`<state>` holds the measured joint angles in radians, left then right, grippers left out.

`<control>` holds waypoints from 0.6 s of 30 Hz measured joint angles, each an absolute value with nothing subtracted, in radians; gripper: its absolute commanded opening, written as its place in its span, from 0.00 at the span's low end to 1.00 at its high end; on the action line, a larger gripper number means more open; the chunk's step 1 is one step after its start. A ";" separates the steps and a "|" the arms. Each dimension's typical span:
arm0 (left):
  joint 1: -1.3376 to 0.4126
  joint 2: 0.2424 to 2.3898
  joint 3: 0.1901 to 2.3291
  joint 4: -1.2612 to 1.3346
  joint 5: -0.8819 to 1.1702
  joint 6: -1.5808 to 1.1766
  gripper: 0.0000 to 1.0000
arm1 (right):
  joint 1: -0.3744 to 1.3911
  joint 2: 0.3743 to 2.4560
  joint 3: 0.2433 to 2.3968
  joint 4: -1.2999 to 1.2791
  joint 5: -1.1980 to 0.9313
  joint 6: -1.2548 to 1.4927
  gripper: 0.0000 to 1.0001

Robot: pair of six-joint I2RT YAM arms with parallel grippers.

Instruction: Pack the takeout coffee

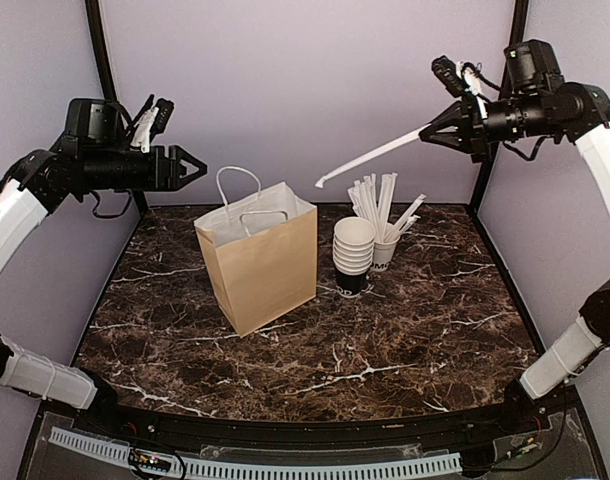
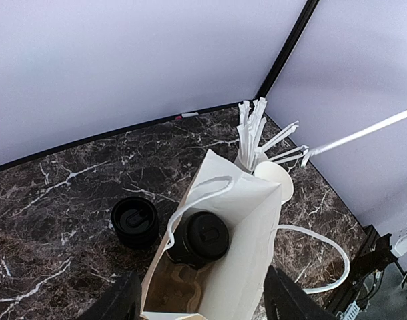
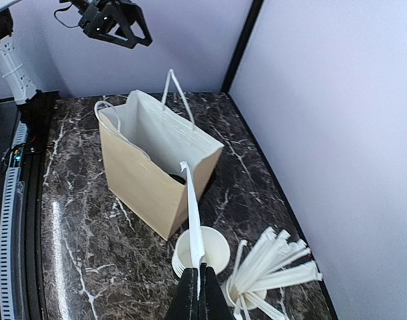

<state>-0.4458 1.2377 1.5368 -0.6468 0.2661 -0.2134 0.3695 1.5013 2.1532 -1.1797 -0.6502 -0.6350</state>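
Note:
One lidded black coffee cup [image 2: 202,237] stands inside the open brown paper bag [image 2: 253,220], above a cardboard cup holder. A second lidded black cup [image 2: 135,222] stands on the table just outside the bag, on its far side; the bag [image 1: 260,255] hides it in the top view. My left gripper [image 1: 197,165] is open and empty, high above and left of the bag, and also shows in its wrist view [image 2: 202,283]. My right gripper [image 1: 423,135] is shut on a white wrapped straw [image 1: 370,158], held high right of the bag; the wrist view shows the gripper [image 3: 201,268] and straw [image 3: 193,207].
A pile of lidless black-and-white cups [image 1: 353,255] stands right of the bag, with a white cup of wrapped straws [image 1: 385,235] just behind it. The bag's white handles [image 1: 240,185] stick up. Purple walls close in the back and sides of the dark marble table [image 1: 405,340].

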 measured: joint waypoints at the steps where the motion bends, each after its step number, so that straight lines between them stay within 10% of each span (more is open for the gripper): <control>1: -0.446 1.224 1.537 -0.649 0.259 -0.217 0.66 | 0.405 1.526 2.160 -1.180 -0.653 -0.635 0.00; 10: -0.446 1.090 1.520 -0.687 0.205 -0.240 0.66 | 0.683 1.729 2.242 -1.160 -0.555 -0.643 0.00; 15: -0.446 1.060 1.467 -0.688 0.200 -0.252 0.66 | 0.802 1.896 2.399 -1.098 -0.464 -0.592 0.66; 18: -0.446 1.068 1.443 -0.689 0.200 -0.256 0.67 | 0.840 1.998 2.508 -1.069 -0.427 -0.575 0.81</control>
<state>-0.4458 1.0679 1.4433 -0.6891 0.2005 -0.2562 0.8402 1.9976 2.5076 -1.0691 -0.4267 -0.5747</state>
